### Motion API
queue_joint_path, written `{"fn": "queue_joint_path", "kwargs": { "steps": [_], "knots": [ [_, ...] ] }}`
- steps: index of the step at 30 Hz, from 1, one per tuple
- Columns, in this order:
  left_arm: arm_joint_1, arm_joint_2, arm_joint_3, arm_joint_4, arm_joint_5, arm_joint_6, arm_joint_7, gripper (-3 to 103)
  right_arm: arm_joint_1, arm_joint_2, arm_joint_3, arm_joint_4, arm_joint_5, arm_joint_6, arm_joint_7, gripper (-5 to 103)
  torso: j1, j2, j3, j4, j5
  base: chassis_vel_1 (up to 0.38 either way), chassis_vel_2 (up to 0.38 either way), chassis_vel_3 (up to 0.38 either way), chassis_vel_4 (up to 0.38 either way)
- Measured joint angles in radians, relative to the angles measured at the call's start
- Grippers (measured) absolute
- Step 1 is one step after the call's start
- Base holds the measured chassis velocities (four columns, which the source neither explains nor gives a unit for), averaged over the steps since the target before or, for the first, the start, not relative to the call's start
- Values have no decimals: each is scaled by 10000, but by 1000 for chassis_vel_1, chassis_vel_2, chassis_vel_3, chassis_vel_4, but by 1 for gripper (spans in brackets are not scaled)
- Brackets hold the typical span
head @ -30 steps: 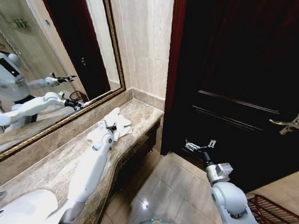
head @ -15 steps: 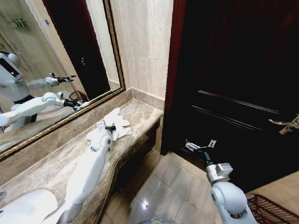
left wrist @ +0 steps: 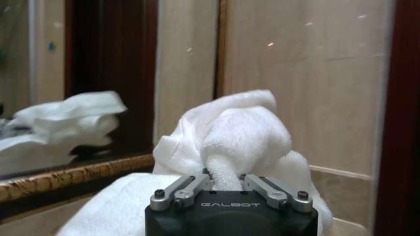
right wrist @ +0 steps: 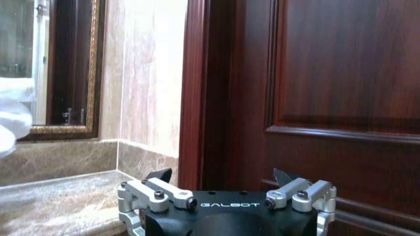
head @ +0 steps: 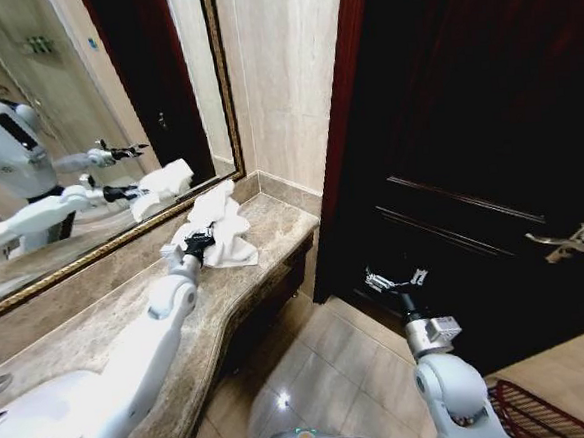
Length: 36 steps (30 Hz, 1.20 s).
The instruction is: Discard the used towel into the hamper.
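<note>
Left gripper (left wrist: 225,183) is pinching a fold of the white towel (left wrist: 229,142) between its fingers (left wrist: 187,189), jaws closed narrow on the cloth. In the wrist view I'm seeing the towel bunching up above the jaws and draping down both sides of them. In the head view the left gripper (head: 196,246) is sitting at about 9 o'clock from frame centre, over the marble counter (head: 99,328), with the towel (head: 217,224) rising in a peak toward 1 o'clock of the gripper and its lower edge touching the counter. I'm also catching the towel's reflection in the mirror (head: 73,104) just behind, at 11 o'clock.

Right gripper (head: 395,282) is hanging idle at about 4 o'clock from centre, in front of the dark wooden door (head: 487,135), fingers (right wrist: 161,189) spread wide, holding nothing. Right wrist view is showing the door panel ahead and the counter end off to one side.

Hamper (head: 541,412): I'm seeing its dark red wire rim at 5 o'clock, bottom-right corner on the floor, well apart from the towel, right arm in between.
</note>
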Motion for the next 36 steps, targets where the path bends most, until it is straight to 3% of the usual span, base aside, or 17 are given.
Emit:
{"fn": "queue_joint_path", "kwargs": {
  "steps": [5, 6, 14, 16, 18, 19, 22, 31, 36],
  "knots": [
    [1791, -722, -721, -1346, 1301, -196, 1, 12, 10, -270, 223, 283, 437, -93, -112, 100, -1, 0, -1, 2, 2, 0, 0, 0, 0],
    [1791, -722, -721, -1346, 1301, -196, 1, 12, 10, -270, 223, 283, 437, -93, -112, 100, -1, 0, -1, 2, 2, 0, 0, 0, 0],
    [3282, -2539, -696, -3055, 3772, -286, -351, 12, -79, -624, 517, 909, 1022, -492, -458, 100, -1, 0, 0, -1, 3, 0, 0, 0, 0],
    [3482, -2712, -700, -3166, 3991, -304, -338, 12, -99, -677, 560, 970, 1083, -531, -486, 100, -1, 1, 0, -2, 5, 0, 0, 0, 0],
    [4003, -3027, -753, -3292, 4352, -521, -137, 12, -148, -796, 651, 1069, 1199, -580, -514, 100, -1, 1, 0, -1, 3, 0, 0, 0, 0],
    [4811, -3237, -983, -3316, 4562, -1011, 189, 12, -289, -907, 783, 1228, 1362, -531, -510, 100, -1, 0, 0, 0, 3, 0, 0, 0, 0],
    [5119, -3204, -1039, -3374, 4406, -1080, 262, 12, -353, -927, 845, 1320, 1436, -476, -497, 100, -1, 0, 0, 0, 3, 0, 0, 0, 0],
    [6088, -3342, -1024, -3824, 4148, -2234, 804, 12, -765, -965, 1725, 1359, 1635, 185, -627, 100, -1, 1, 0, 0, 4, 0, 0, 0, 0],
    [6002, -3588, -965, -3824, 4281, -2178, 819, 12, -972, -1115, 1986, 1379, 1739, 336, -648, 100, 0, 1, 1, -2, 3, 0, 0, 0, 0]
  ]
}}
